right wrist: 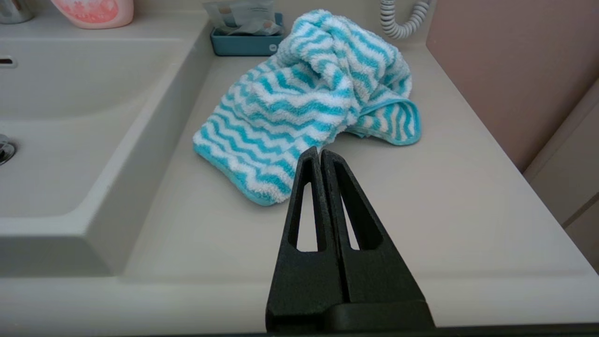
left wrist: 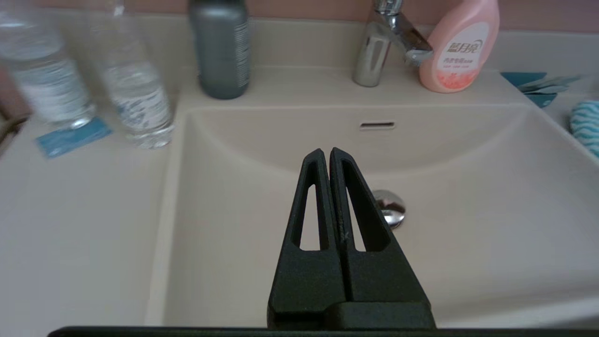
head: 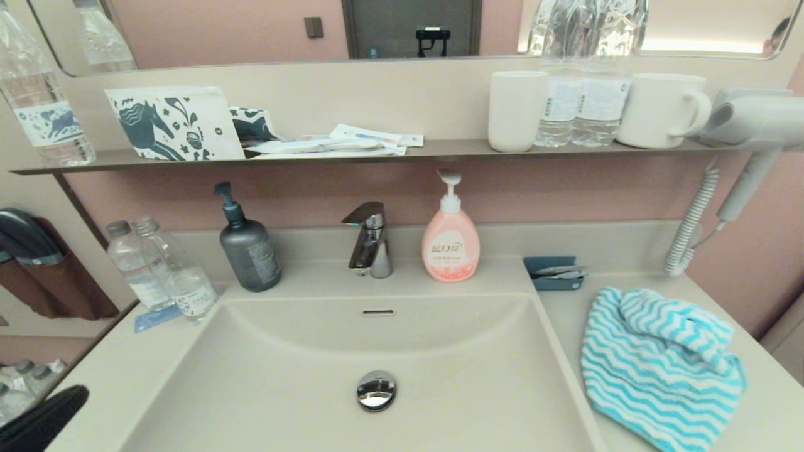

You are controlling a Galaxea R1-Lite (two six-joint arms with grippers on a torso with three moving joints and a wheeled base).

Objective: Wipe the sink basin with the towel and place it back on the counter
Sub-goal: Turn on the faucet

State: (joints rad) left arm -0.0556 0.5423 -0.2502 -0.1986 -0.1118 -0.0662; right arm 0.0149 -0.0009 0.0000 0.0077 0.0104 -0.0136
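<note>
The turquoise-and-white zigzag towel (head: 659, 367) lies bunched on the beige counter (head: 763, 414), to the right of the sink basin (head: 282, 376). In the right wrist view the towel (right wrist: 309, 103) sits just beyond my right gripper (right wrist: 320, 152), which is shut, holds nothing, and hovers over the counter (right wrist: 468, 210) near its front edge. My left gripper (left wrist: 326, 151) is shut and empty at the basin's front left, above the basin (left wrist: 468, 234), with the chrome drain plug (left wrist: 390, 208) beyond it. Only a dark part of the left arm (head: 41, 420) shows in the head view.
A faucet (head: 369, 242), a grey pump bottle (head: 248, 245) and a pink soap bottle (head: 450, 242) stand behind the basin. Two water bottles (head: 166, 273) stand on the left counter. A small blue tray (head: 554, 273) lies behind the towel. A hair dryer (head: 747, 125) with coiled cord hangs right.
</note>
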